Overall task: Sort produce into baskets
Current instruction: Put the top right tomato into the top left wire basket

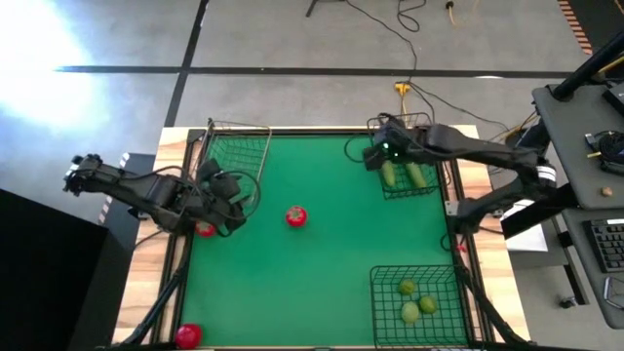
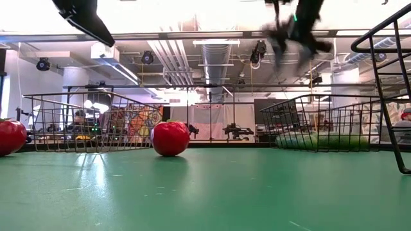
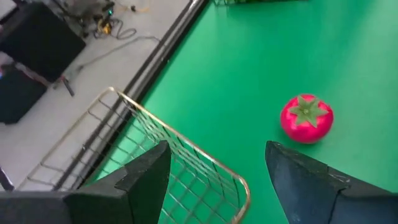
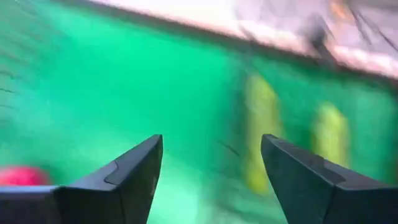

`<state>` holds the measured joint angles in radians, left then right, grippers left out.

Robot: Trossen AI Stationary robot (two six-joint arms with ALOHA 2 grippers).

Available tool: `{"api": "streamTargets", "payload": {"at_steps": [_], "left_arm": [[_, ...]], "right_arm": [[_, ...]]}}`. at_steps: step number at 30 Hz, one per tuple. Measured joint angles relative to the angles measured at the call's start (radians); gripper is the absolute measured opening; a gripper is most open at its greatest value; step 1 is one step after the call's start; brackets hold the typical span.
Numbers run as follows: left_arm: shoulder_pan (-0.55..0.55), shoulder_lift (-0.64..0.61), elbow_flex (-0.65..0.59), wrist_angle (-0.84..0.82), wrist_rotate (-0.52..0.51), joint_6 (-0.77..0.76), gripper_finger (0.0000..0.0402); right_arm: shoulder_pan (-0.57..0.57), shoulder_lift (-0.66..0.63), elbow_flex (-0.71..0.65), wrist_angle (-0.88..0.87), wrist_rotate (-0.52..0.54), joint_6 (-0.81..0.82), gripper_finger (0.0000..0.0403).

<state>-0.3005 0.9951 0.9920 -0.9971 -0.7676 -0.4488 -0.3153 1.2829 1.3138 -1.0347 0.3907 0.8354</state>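
Observation:
One red tomato (image 1: 295, 216) rests on the green mat's middle; it also shows in the left wrist view (image 3: 306, 118) and the low view (image 2: 170, 138). A second tomato (image 1: 204, 230) lies at the mat's left edge, partly under my left arm. A third tomato (image 1: 188, 335) lies at the near left corner. My left gripper (image 1: 232, 198) hangs open and empty (image 3: 214, 180) above the far left basket's near rim (image 3: 186, 149). My right gripper (image 1: 374, 155) is open and empty (image 4: 211, 180), raised by the far right basket (image 1: 409, 166), which holds two cucumbers (image 1: 402, 175). The near right basket (image 1: 419, 297) holds three limes (image 1: 417, 300).
The far left basket (image 1: 239, 154) shows nothing inside. Bare mat (image 1: 322, 283) lies between the baskets. A wooden table border (image 1: 146, 292) runs on the left, and a side desk with a keyboard (image 1: 604, 244) stands beyond the right edge.

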Motion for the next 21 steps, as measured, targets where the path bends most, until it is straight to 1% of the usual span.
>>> {"api": "streamTargets", "payload": {"at_steps": [3, 6, 9, 13, 14, 16, 19, 21], "left_arm": [[0.020, 0.000, 0.000, 0.041, -0.003, 0.080, 0.0244], [0.042, 0.000, 0.000, 0.078, -0.014, 0.155, 0.0244], [0.058, 0.004, 0.000, 0.142, -0.020, 0.180, 0.0244], [0.070, 0.031, -0.002, 0.228, 0.000, 0.206, 0.0244], [0.080, 0.040, -0.003, 0.266, 0.032, 0.229, 0.0244], [0.117, 0.054, -0.006, 0.335, 0.148, 0.287, 0.0244], [0.208, 0.087, -0.006, 0.429, 0.309, 0.377, 0.0244], [0.280, 0.114, -0.006, 0.477, 0.393, 0.416, 0.0244]], "right_arm": [[0.146, 0.002, 0.066, 0.172, 0.121, -0.049, 0.0253], [0.256, 0.020, 0.092, 0.357, 0.201, -0.179, 0.0243], [0.319, 0.047, 0.111, 0.457, 0.220, -0.271, 0.0235], [0.349, 0.085, 0.150, 0.468, 0.216, -0.263, 0.0229], [0.353, 0.090, 0.162, 0.469, 0.210, -0.258, 0.0227], [0.366, 0.103, 0.194, 0.474, 0.205, -0.252, 0.0225], [0.394, 0.120, 0.254, 0.500, 0.203, -0.287, 0.0222], [0.415, 0.133, 0.300, 0.503, 0.204, -0.329, 0.0220]]}}
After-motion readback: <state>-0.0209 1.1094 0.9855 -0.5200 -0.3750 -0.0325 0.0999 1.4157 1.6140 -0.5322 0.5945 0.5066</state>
